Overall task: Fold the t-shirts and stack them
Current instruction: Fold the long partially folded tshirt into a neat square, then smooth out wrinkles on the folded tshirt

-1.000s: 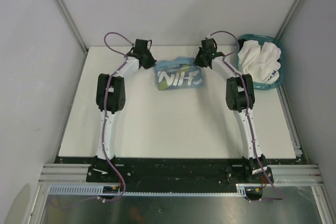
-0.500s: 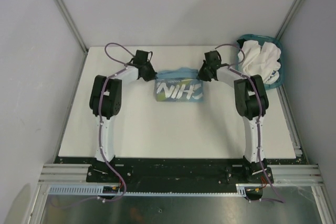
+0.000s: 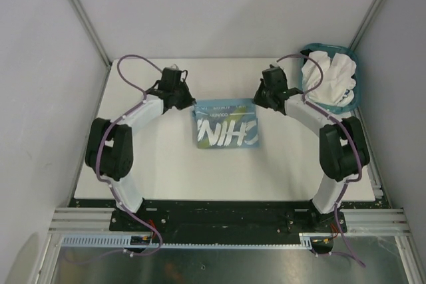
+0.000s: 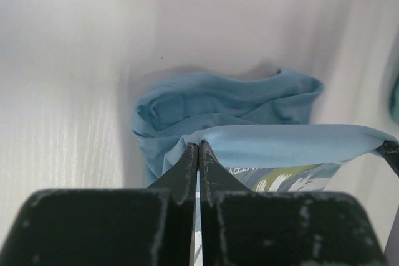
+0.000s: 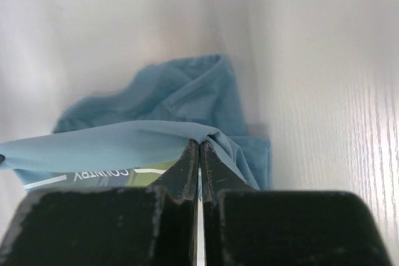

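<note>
Now the soft light-blue printed cloth t-shirt (image 3: 226,128) is pinched at its far left and far right corners by the left gripper (image 3: 190,102) and right gripper (image 3: 261,102). It is drawn nearer and spread flatter mid-table (image 3: 166,171), readied for folding.

The light blue printed cloth t-shirt (image 3: 226,124) lies on the flat white table (image 3: 153,164), between my two arms. My left gripper (image 3: 192,103) pinches its far left corner, my right gripper (image 3: 259,101) its far right corner. Behind my right arm, the teal plastic basket (image 3: 319,47) sits at the table's far right corner, with crumpled white cloth t-shirts (image 3: 329,74) inside it.
</note>
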Tool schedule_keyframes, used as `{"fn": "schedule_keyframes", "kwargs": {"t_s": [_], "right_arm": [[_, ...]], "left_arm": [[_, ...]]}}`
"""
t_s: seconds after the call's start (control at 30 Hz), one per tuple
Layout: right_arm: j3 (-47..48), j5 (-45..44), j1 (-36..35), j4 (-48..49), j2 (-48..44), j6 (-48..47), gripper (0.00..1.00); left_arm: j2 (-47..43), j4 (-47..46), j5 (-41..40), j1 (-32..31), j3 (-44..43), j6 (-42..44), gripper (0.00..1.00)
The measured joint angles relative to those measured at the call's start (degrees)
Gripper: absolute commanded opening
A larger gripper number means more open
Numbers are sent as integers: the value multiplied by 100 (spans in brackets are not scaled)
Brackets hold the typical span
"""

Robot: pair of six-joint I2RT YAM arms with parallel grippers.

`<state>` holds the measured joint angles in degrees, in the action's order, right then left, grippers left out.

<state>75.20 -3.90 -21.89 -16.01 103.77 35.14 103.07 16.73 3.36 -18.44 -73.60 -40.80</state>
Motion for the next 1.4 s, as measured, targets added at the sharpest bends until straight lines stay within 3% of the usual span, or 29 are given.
{"fn": "schedule_keyframes", "kwargs": {"t_s": [0.13,0.33,0.47,0.6,0.7,0.8,0.87,1.03,1.17,1.4], "right_arm": [[20,-22,15,391,-238,-48,0],[444,192,144,1241,533,-138,2],[1086,361,201,1517,1440,-249,15],[1849,472,214,1388,2181,-341,41],[2304,476,234,1097,2396,-426,52],[2621,411,256,837,2396,-522,55],[2741,345,269,686,2345,-579,54],[2651,284,278,192,2028,-678,48],[2039,376,240,35,1532,-675,44],[1115,597,-87,-33,1193,-669,39]], "left_arm": [[-214,-74,-17,66,-85,90,0],[645,-114,-9,339,-931,199,0],[1408,-125,-17,505,-1478,280,0],[1958,-74,-20,664,-1777,391,2],[2109,13,-20,758,-1939,505,29],[2124,48,-15,846,-2138,634,55],[2087,4,4,898,-2243,708,61],[1537,-15,188,962,-1950,778,44],[748,-87,376,855,-1150,748,27],[503,-68,632,356,-420,621,14]]}}
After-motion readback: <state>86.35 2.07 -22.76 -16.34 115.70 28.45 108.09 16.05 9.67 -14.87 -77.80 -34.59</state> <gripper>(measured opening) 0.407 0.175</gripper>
